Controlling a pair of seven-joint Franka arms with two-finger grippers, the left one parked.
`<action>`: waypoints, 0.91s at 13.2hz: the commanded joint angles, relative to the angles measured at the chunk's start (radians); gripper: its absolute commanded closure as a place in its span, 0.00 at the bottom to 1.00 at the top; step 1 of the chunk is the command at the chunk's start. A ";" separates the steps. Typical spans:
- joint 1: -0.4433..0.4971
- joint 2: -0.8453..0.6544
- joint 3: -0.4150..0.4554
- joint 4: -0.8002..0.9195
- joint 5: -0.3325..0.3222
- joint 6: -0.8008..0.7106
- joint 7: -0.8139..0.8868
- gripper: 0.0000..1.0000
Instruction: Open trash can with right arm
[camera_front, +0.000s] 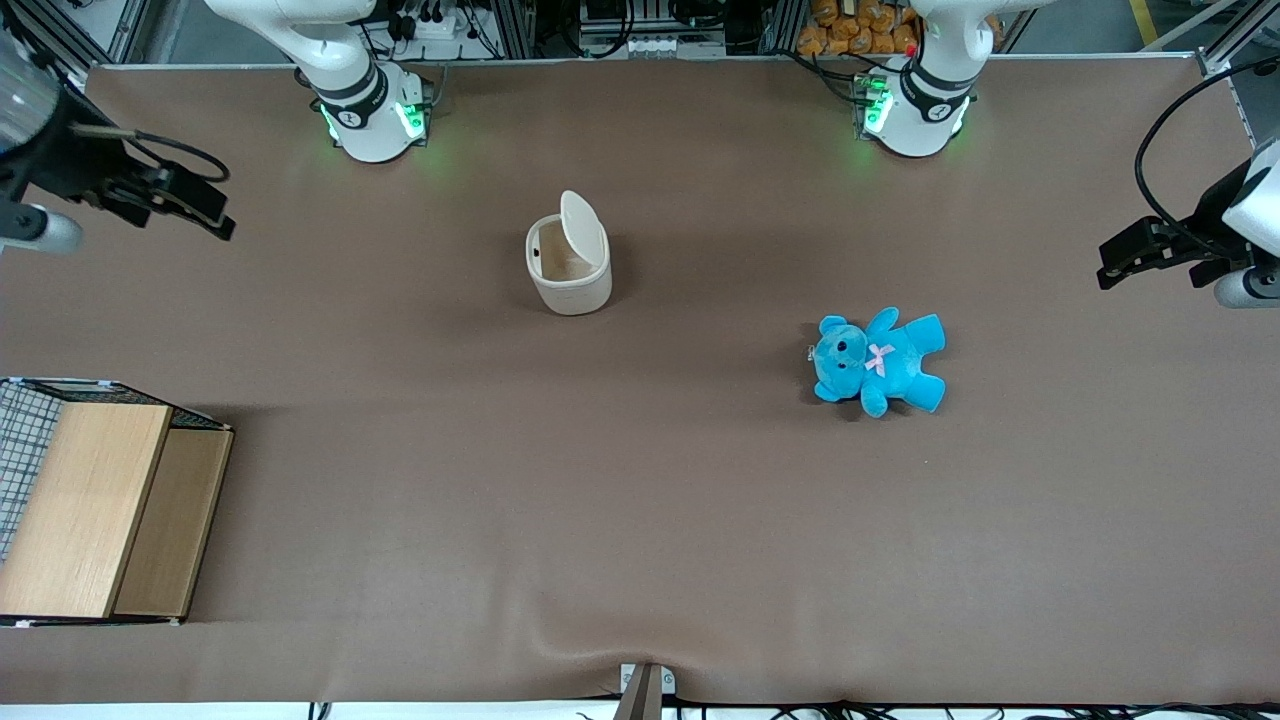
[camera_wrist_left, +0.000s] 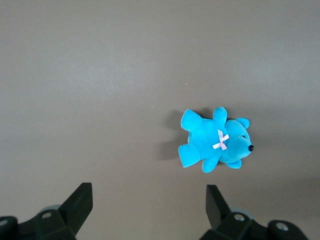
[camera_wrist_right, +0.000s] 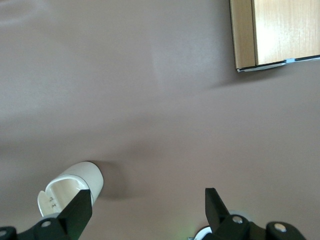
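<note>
The cream-white trash can (camera_front: 568, 268) stands upright on the brown table, about midway between the two arm bases and nearer the front camera than they are. Its flat lid (camera_front: 583, 232) is tipped up on edge and the inside shows. My right gripper (camera_front: 195, 205) hangs high above the table toward the working arm's end, well away from the can. In the right wrist view the gripper (camera_wrist_right: 147, 210) is open and empty, and the can (camera_wrist_right: 75, 186) shows beside one finger (camera_wrist_right: 77, 210), far below it.
A blue teddy (camera_front: 878, 362) lies on the table toward the parked arm's end; it also shows in the left wrist view (camera_wrist_left: 215, 142). A wooden box with wire mesh (camera_front: 100, 510) sits near the front edge at the working arm's end, also in the right wrist view (camera_wrist_right: 275, 32).
</note>
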 joint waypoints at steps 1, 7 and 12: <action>-0.003 -0.060 -0.004 -0.072 -0.008 0.010 -0.023 0.00; -0.008 -0.060 -0.059 -0.083 -0.008 0.059 -0.104 0.00; -0.018 -0.017 -0.064 -0.049 -0.022 0.092 -0.141 0.00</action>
